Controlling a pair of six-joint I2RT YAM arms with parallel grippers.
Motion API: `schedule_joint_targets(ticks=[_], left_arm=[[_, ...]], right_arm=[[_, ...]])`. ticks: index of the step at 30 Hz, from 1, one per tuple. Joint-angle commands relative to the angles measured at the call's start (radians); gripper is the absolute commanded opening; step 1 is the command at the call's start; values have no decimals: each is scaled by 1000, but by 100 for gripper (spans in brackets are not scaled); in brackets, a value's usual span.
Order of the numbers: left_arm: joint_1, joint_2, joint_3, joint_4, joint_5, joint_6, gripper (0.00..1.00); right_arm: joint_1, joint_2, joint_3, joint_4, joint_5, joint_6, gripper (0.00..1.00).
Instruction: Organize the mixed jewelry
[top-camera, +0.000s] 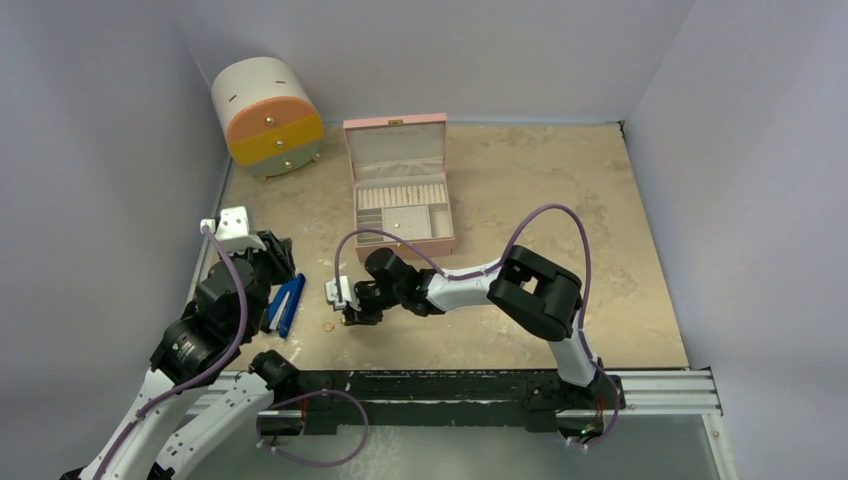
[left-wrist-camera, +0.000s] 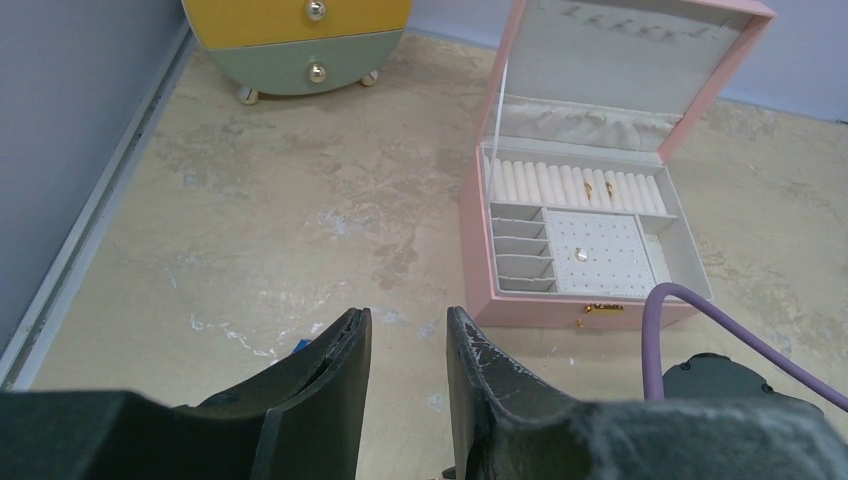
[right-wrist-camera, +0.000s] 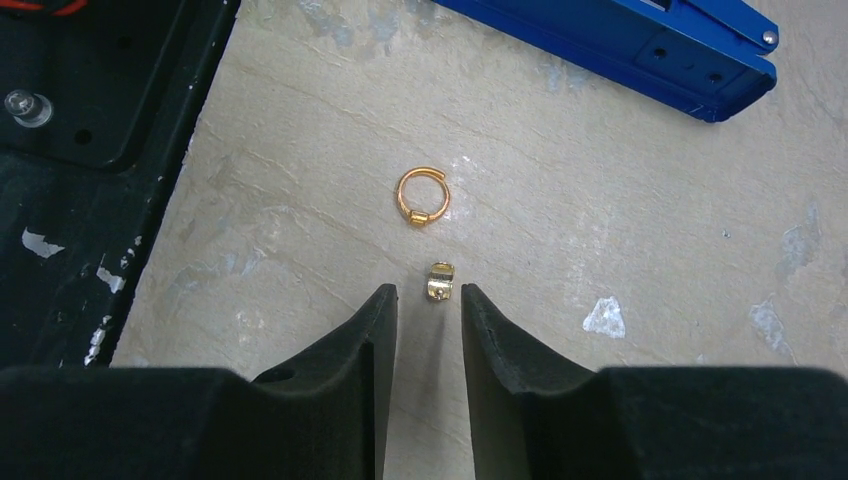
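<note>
On the table (right-wrist-camera: 620, 200) by the arms' bases, a tiny gold clasp bit (right-wrist-camera: 438, 281) sits right at the mouth of the right gripper (right-wrist-camera: 428, 292). Its jaws are parted, not pinching it. A gold ring (right-wrist-camera: 421, 196) lies just past it, and the blue tool (right-wrist-camera: 640, 40) is further off. The left gripper (left-wrist-camera: 407, 316) is loose too, holding nothing, and faces the pink box (left-wrist-camera: 560, 300).

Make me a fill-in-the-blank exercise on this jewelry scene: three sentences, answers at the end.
The pink box stands with its lid ____. The tool beyond the gold ring is ____ in colour. The small gold bit lies just ahead of the fingers of the ____ gripper. Missing words: open; blue; right.
</note>
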Motion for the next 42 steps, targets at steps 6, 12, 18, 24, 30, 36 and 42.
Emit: schedule_joint_targets(ticks=[6, 12, 18, 24, 30, 36, 42], left_arm=[[-2, 15, -1, 32, -11, -17, 33], [-3, 18, -1, 34, -7, -16, 34], [-2, 17, -1, 34, -7, -16, 34], [-2, 18, -2, 34, -6, -16, 34], [-3, 19, -2, 34, -5, -16, 34], [-2, 17, -3, 35, 1, -16, 34], [-2, 29, -1, 41, 28, -21, 34]], right_arm=[[4, 17, 56, 28, -35, 27, 29], [0, 28, 53, 36, -33, 43, 28], [-6, 31, 55, 43, -35, 54, 23], [-12, 42, 70, 26, -48, 61, 10], [-14, 51, 84, 5, -59, 65, 0], [-17, 11, 39, 42, -35, 85, 0], [-17, -113, -78, 108, -2, 122, 0]])
